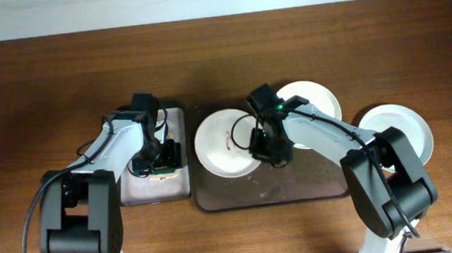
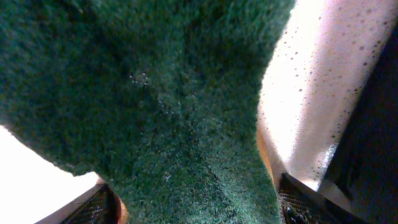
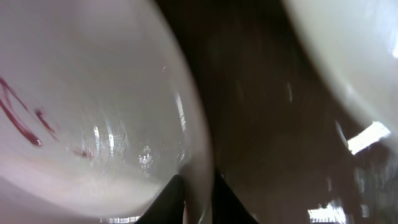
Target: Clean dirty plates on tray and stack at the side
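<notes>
A white plate with a red smear [image 1: 221,147] lies on the left part of the dark brown tray [image 1: 295,187]. My right gripper [image 1: 264,145] is shut on its right rim; in the right wrist view the fingers [image 3: 198,200] pinch the rim of this plate [image 3: 93,112]. A second white plate [image 1: 319,99] sits at the tray's back right, partly hidden by the right arm. A third white plate [image 1: 400,133] rests on the table right of the tray. My left gripper [image 1: 157,158] is shut on a green sponge [image 2: 155,112] over the small tray.
The smaller black-rimmed tray with pale pink inside [image 1: 146,189] stands left of the brown tray; its speckled floor shows in the left wrist view [image 2: 317,93]. Wooden table surrounds both trays. A pale wall runs along the far edge.
</notes>
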Controlling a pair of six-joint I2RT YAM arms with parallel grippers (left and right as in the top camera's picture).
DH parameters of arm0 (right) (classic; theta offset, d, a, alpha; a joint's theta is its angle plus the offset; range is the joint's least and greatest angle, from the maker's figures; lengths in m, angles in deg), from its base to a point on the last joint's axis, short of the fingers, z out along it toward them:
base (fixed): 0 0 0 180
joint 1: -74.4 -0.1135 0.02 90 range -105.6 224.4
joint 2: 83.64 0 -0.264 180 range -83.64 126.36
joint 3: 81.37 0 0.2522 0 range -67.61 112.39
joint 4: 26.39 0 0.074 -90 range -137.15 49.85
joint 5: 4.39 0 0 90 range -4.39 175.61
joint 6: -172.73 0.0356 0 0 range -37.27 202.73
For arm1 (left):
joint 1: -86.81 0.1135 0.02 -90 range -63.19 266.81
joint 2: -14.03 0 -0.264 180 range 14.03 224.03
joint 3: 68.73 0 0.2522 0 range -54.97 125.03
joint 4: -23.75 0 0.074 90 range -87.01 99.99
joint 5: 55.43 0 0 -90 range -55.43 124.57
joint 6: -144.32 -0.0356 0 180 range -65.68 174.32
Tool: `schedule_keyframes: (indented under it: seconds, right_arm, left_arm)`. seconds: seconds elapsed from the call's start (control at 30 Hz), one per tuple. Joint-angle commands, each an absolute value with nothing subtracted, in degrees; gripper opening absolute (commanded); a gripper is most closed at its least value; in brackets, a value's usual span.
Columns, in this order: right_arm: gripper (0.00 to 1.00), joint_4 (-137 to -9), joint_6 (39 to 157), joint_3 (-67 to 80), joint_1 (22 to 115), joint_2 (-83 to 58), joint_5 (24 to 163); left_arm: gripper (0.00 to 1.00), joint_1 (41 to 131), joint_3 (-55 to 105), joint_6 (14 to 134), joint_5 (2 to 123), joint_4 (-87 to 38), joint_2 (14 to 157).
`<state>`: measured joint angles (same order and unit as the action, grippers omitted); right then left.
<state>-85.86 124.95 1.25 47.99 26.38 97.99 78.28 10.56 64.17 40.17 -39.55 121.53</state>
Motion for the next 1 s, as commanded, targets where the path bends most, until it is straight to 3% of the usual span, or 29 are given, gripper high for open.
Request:
schedule_keyframes:
  seconds: [0.0, 0.13, 0.4, 0.43, 0.53, 0.63, 0.7, 0.97]
  right_arm:
    - [0.19, -89.77, 123.53, 0.90, 47.38, 26.73, 100.03]
    - [0.31, -88.33, 119.75, 1.01, 48.97, 26.70, 99.96]
    - [0.33, -81.25, 108.23, 1.62, 55.99, 26.70, 97.82]
    - [0.32, -80.83, 107.29, 1.60, 56.10, 26.70, 97.84]
    - [0.14, -81.25, 105.95, 1.45, 55.64, 26.73, 98.87]
    - [0.05, -81.71, 105.23, 0.44, 54.30, 26.73, 100.64]
    - [0.04, -81.73, 105.23, -0.13, 53.32, 26.73, 100.42]
    - [0.04, -81.73, 105.23, -0.19, 52.69, 26.73, 100.18]
  left_arm:
    - [0.77, 78.63, 8.97, 63.65, 40.83, -38.50, 122.96]
    - [0.77, 78.63, 8.97, 63.65, 40.83, -38.52, 122.96]
    - [0.77, 78.63, 8.97, 63.67, 40.83, -38.52, 122.96]
    - [0.77, 78.63, 8.97, 63.65, 40.83, -38.50, 122.96]
    - [0.77, 78.63, 8.97, 63.67, 40.81, -38.50, 122.96]
    - [0.77, 78.63, 8.97, 63.65, 40.81, -38.52, 122.96]
    - [0.71, 78.63, 9.03, 63.65, 40.81, -38.45, 122.93]
    - [0.65, 78.74, 13.19, 63.67, 40.74, -36.09, 122.93]
